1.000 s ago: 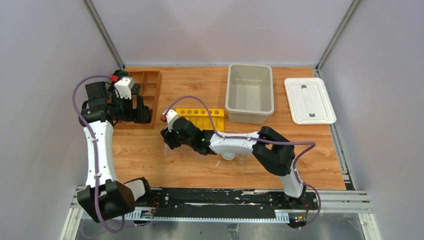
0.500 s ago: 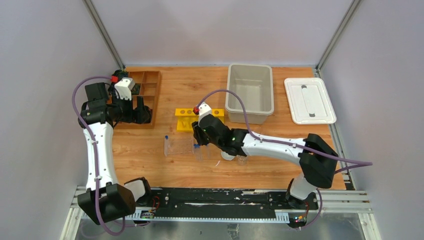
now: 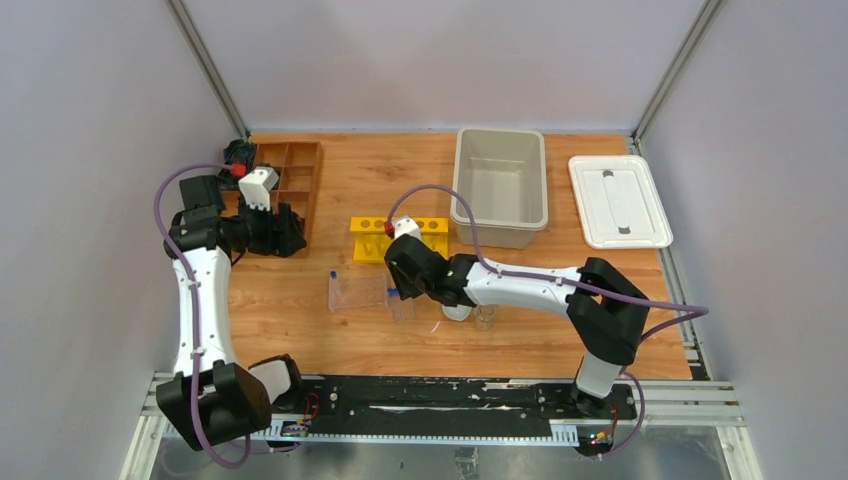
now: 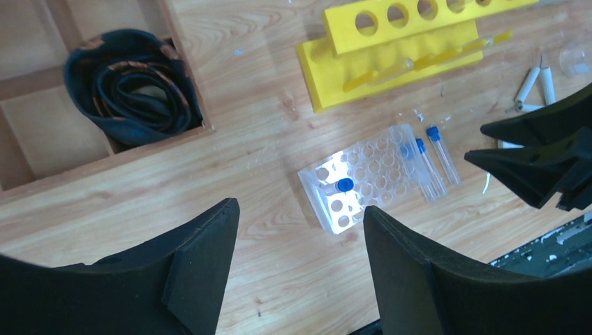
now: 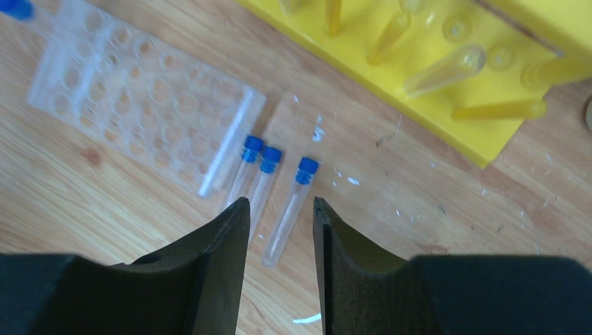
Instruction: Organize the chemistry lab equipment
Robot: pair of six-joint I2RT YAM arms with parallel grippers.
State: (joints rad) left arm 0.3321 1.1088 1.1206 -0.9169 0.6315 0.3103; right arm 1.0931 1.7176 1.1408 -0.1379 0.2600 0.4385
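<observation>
The clear plastic rack (image 3: 357, 292) lies on the table and holds one blue-capped tube (image 4: 344, 185) at its left end. Three more blue-capped tubes (image 5: 262, 183) lie side by side just right of the rack (image 5: 139, 98). My right gripper (image 5: 279, 209) is open a little, just above them, its fingertips either side of the rightmost tube (image 5: 287, 213); in the top view it (image 3: 397, 286) hangs over them. A white bowl (image 3: 457, 312) and a glass beaker (image 3: 486, 318) sit under the right arm. The white triangle (image 4: 532, 87) lies near there. My left gripper (image 3: 288, 236) is open and empty by the wooden tray.
A yellow tube stand (image 3: 398, 237) lies behind the rack. The brown wooden tray (image 3: 290, 180) at the far left holds a dark coiled item (image 4: 132, 87). A grey bin (image 3: 500, 185) and its white lid (image 3: 620, 200) are at the back right.
My right gripper has swung right from over the clear rack to the loose tubes and settled lower over them. The left arm shifted slightly.
</observation>
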